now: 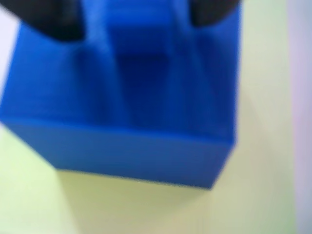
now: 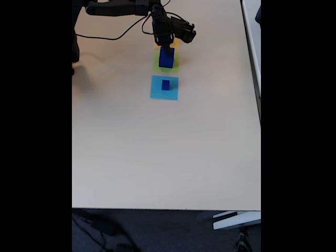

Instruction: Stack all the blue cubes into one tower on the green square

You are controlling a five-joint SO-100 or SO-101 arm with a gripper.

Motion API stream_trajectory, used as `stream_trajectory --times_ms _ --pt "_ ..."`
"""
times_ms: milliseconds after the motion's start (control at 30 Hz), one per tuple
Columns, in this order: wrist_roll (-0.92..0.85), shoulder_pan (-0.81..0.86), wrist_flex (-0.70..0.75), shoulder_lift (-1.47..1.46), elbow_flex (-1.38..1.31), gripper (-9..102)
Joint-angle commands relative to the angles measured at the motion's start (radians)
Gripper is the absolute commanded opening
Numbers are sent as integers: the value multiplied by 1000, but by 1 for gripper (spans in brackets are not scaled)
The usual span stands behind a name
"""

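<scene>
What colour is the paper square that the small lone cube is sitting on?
Light blue, best seen in the fixed view; the small cube on it is darker blue.

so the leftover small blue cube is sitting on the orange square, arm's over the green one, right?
Not orange. In the fixed view the small blue cube sits on the light-blue square. The rest holds: the end effector is over the green square, at the tower.

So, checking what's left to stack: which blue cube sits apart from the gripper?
The small blue cube on the light-blue square; the other cubes stand on the green square under the gripper.
</scene>
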Motion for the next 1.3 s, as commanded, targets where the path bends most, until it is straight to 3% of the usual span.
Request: stream_trajectory --times_ms 0,167,700,1267 --pt "-3 9 -17 20 -3 6" --pt "0 12 -18 17 -3 0" --pt "-37 35 -6 67 -11 0" --pt "-138 153 144 114 -210 0"
